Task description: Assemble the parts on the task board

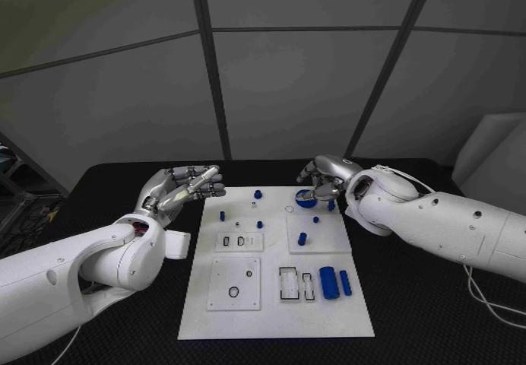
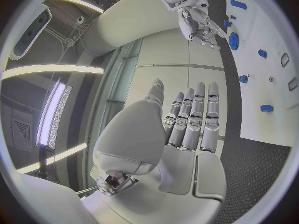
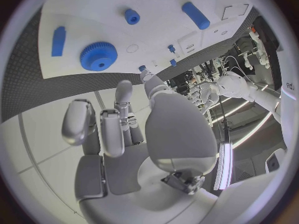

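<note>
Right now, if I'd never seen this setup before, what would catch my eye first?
Probably the two silver hands raised over the far end of the white task board: the left hand held open at its far left corner, the right hand with fingers curled, hovering by the blue gear. Next, the small blue parts scattered over the board, such as the two blue cylinders lying at its near right.
</note>
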You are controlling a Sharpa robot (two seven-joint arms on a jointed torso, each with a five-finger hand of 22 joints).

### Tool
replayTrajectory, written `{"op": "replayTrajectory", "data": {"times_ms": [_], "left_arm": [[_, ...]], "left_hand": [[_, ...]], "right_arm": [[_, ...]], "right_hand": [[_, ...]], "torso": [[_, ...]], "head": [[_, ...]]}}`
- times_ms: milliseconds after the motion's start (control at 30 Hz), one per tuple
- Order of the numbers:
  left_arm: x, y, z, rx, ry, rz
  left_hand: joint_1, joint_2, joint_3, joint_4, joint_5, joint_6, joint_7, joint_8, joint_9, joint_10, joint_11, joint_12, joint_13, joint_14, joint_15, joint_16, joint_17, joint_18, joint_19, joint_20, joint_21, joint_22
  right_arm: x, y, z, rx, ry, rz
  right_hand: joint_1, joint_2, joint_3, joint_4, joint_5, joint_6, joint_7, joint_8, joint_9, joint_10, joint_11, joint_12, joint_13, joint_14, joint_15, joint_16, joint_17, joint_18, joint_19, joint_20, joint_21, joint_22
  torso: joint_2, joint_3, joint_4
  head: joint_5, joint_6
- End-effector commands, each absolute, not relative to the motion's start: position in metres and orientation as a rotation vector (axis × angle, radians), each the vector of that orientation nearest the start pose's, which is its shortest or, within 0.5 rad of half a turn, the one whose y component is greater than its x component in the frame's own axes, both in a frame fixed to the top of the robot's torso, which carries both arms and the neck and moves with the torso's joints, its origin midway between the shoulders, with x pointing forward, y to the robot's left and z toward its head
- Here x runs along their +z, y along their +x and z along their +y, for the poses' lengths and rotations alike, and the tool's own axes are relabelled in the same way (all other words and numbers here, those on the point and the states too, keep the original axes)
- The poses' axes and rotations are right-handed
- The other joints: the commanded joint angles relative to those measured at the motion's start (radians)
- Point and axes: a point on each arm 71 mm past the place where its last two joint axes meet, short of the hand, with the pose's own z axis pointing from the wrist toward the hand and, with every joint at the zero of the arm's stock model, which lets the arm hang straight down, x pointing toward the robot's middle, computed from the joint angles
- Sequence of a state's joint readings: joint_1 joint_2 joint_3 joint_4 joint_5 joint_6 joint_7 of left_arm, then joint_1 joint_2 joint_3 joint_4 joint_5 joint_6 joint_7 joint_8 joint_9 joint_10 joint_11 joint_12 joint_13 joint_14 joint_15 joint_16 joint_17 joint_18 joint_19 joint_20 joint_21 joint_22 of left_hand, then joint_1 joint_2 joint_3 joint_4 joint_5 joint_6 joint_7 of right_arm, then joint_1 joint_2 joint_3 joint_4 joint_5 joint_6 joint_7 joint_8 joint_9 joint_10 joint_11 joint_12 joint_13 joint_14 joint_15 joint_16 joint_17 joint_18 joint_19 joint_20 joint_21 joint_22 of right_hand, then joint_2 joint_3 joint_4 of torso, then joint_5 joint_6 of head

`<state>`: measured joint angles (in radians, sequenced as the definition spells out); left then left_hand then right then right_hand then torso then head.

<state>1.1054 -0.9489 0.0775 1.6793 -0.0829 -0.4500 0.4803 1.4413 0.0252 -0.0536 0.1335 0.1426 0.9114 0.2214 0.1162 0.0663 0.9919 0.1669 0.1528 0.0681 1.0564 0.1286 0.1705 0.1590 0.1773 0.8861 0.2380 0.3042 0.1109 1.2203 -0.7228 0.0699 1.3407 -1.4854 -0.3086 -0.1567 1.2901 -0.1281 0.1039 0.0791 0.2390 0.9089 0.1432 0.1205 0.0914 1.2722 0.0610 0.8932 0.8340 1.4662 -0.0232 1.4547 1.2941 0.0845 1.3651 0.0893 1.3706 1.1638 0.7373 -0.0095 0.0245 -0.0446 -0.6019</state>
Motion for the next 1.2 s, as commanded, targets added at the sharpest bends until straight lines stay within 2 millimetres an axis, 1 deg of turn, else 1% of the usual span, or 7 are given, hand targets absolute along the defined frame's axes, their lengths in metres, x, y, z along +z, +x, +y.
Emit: {"op": "replayTrajectory", "data": {"times_ms": [33,267,467,533,600,767,1200], "left_arm": [[-0.157,0.461,0.222,-1.546,-1.011,1.256],[-0.157,0.461,0.220,-1.550,-1.010,1.260],[-0.157,0.462,0.220,-1.550,-1.010,1.261],[-0.157,0.462,0.220,-1.551,-1.010,1.262],[-0.157,0.462,0.220,-1.551,-1.011,1.263],[-0.157,0.462,0.219,-1.554,-1.010,1.265],[-0.157,0.462,0.219,-1.553,-1.010,1.263]], "left_hand": [[0.002,0.005,0.000,-0.005,-0.005,0.006,-0.004,-0.004,-0.001,0.005,0.004,-0.003,-0.001,-0.002,0.001,-0.004,0.001,0.007,0.003,0.003,-0.002,-0.001],[0.005,0.004,0.001,-0.010,-0.005,0.006,-0.005,-0.006,-0.001,0.007,0.003,-0.006,-0.001,-0.001,0.000,-0.007,0.002,0.007,0.004,0.003,-0.003,-0.002],[0.006,0.004,0.001,-0.011,-0.005,0.006,-0.005,-0.007,-0.001,0.007,0.003,-0.007,-0.001,-0.001,0.000,-0.008,0.002,0.007,0.004,0.002,-0.003,-0.002],[0.010,0.005,0.003,-0.014,-0.004,0.007,-0.005,-0.008,-0.001,0.007,0.003,-0.009,-0.001,-0.001,0.000,-0.010,0.003,0.007,0.005,0.002,-0.004,-0.003],[0.011,0.006,0.004,-0.016,-0.004,0.007,-0.005,-0.009,-0.001,0.008,0.003,-0.010,-0.001,0.000,0.000,-0.011,0.003,0.007,0.005,0.002,-0.004,-0.004],[0.014,0.007,0.007,-0.019,-0.004,0.007,-0.005,-0.011,-0.001,0.008,0.003,-0.012,-0.001,0.000,0.000,-0.013,0.004,0.007,0.006,0.002,-0.005,-0.004],[0.015,0.007,0.007,-0.020,-0.004,0.007,-0.004,-0.011,-0.001,0.007,0.004,-0.013,-0.002,0.000,0.000,-0.013,0.004,0.007,0.006,0.002,-0.005,-0.005]], "right_arm": [[-0.151,0.538,-0.205,0.558,0.026,1.654],[-0.156,0.546,-0.215,0.513,0.047,1.699],[-0.160,0.550,-0.217,0.491,0.047,1.727],[-0.161,0.551,-0.216,0.480,0.043,1.734],[-0.162,0.552,-0.217,0.467,0.040,1.734],[-0.163,0.555,-0.216,0.449,0.037,1.736],[-0.167,0.560,-0.207,0.439,0.032,1.762]], "right_hand": [[0.026,0.009,-0.053,0.031,-0.003,-0.021,0.010,0.020,0.005,0.000,0.004,0.169,0.178,0.065,0.011,0.026,0.062,-0.012,0.020,0.005,0.023,0.043],[0.066,0.016,-0.090,0.064,0.007,-0.061,0.022,0.035,0.005,0.053,0.014,0.315,0.333,0.078,0.021,0.061,0.138,-0.022,0.047,0.015,0.056,0.102],[0.086,0.020,-0.099,0.073,0.014,-0.077,0.026,0.042,0.005,0.070,0.019,0.358,0.379,0.082,0.026,0.071,0.161,-0.025,0.054,0.019,0.066,0.120],[0.094,0.024,-0.102,0.078,0.043,-0.077,0.027,0.050,0.006,0.083,0.020,0.387,0.410,0.085,0.028,0.079,0.180,-0.028,0.060,0.021,0.073,0.134],[0.098,0.027,-0.103,0.080,0.056,-0.078,0.027,0.054,0.007,0.086,0.020,0.395,0.419,0.086,0.028,0.081,0.186,-0.028,0.062,0.022,0.076,0.139],[0.100,0.029,-0.103,0.082,0.061,-0.078,0.027,0.056,0.007,0.089,0.021,0.401,0.426,0.087,0.029,0.083,0.190,-0.030,0.065,0.022,0.079,0.145],[0.107,0.039,-0.102,0.083,0.063,-0.076,0.026,0.065,0.009,0.096,0.020,0.417,0.443,0.088,0.029,0.086,0.197,-0.031,0.069,0.023,0.084,0.154]], "torso": [[0.000,0.0051,-0.0066],[0.003,0.0034,-0.0044],[0.003,0.0026,-0.0031],[0.003,0.0024,-0.0029],[0.002,0.0036,-0.0035],[0.002,0.0028,-0.0033],[0.003,0.0055,-0.0042]], "head": [[-0.001,0.001],[-0.004,-0.003],[-0.004,-0.010],[-0.005,-0.009],[-0.007,-0.009],[-0.010,-0.017],[-0.004,-0.022]]}}
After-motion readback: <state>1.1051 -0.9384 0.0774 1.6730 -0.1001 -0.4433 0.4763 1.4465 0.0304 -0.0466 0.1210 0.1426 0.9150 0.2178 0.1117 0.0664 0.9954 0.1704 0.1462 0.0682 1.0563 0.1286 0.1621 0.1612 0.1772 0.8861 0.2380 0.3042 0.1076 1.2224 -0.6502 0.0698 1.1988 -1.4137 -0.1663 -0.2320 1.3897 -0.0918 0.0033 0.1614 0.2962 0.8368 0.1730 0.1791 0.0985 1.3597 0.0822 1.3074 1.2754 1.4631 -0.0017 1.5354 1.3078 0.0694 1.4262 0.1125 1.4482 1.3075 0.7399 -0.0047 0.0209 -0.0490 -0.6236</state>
